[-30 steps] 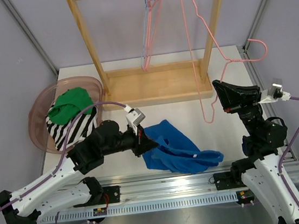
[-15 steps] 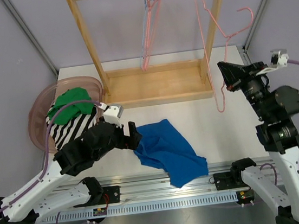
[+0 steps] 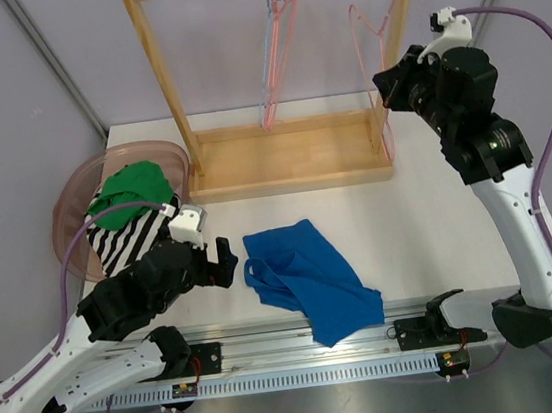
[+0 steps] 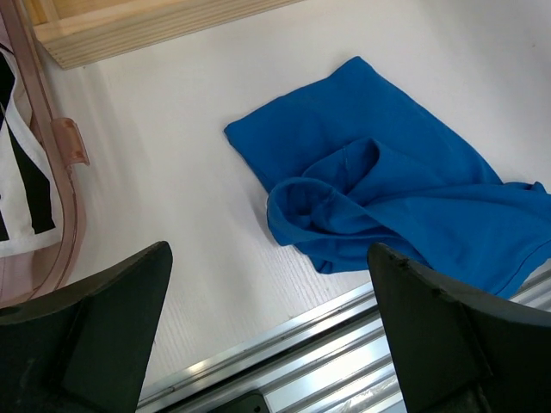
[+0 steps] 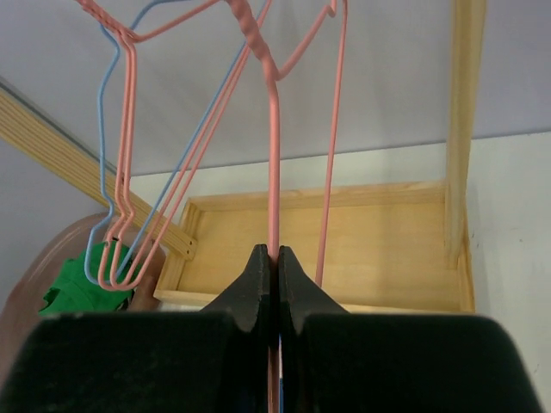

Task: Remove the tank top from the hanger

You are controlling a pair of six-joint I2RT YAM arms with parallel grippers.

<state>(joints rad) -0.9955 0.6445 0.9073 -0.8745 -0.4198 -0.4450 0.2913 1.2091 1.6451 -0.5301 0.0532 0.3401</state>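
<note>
The blue tank top lies crumpled on the worktop just ahead of the wide-open left claw, while the right claw pinches the pink hanger.

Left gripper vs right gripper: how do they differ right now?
The left gripper is open and empty; the right gripper is shut on a pink hanger. The left gripper sits low over the table beside the blue tank top; the right gripper is raised by the wooden rack. Shared: neither touches the blue tank top.
</note>
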